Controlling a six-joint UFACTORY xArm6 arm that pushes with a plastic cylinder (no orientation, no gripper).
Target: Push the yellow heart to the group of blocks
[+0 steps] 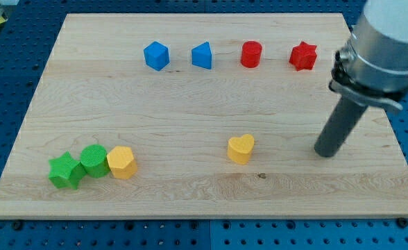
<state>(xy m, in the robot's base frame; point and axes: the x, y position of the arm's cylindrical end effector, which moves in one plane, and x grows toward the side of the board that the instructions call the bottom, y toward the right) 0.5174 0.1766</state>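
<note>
The yellow heart [241, 148] lies on the wooden board [190, 104], right of centre toward the view's bottom. My tip [325, 153] rests on the board well to the heart's right, at about the same height in the view, apart from it. At the bottom left a group of three blocks touch in a row: a green star [65, 171], a green cylinder [94, 160] and a yellow hexagon [121, 162].
Along the view's top stand a blue cube [156, 55], a blue wedge-like block [202, 55], a red cylinder [251, 54] and a red star [303, 56]. The arm's grey body [384, 48] hangs over the right edge.
</note>
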